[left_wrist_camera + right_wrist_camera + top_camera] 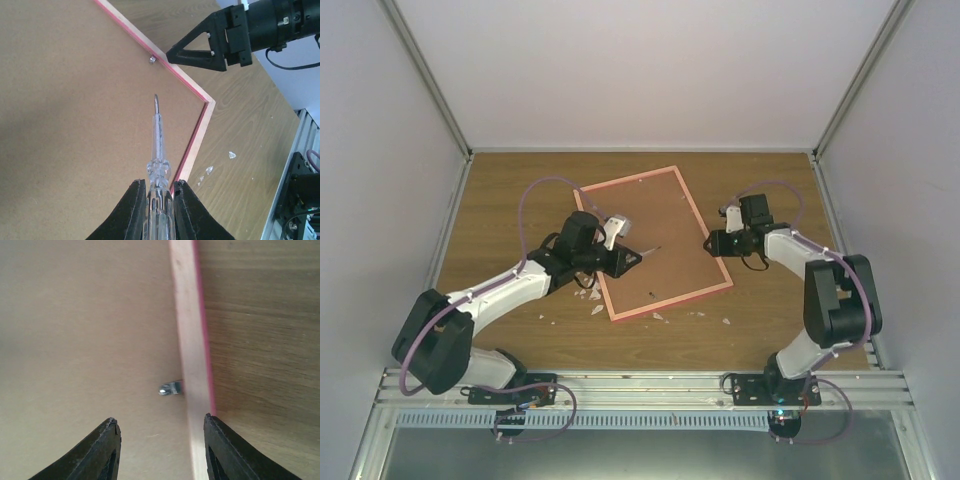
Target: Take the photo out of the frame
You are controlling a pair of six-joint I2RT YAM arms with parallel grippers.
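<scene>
A screwdriver (159,150) is clamped in the left gripper (160,187), its tip aimed toward a metal tab (152,59); the frame (670,302) lies face down mid-table, the photo hidden under its backing board (660,220); the right gripper (162,427) is held agape near that tab; prying it aside is judged the next move; white scraps (597,309) are scattered on the wooden table (510,200), enclosed by pale walls (620,70).

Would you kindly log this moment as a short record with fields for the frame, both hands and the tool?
frame: back side up on the table, brown backing board in place
photo: not visible
left hand: shut on a clear-handled screwdriver
screwdriver: tip aimed at a metal tab on the frame's edge, short of it
right hand: open, above that edge near the tab
debris: white scraps on the table
</scene>
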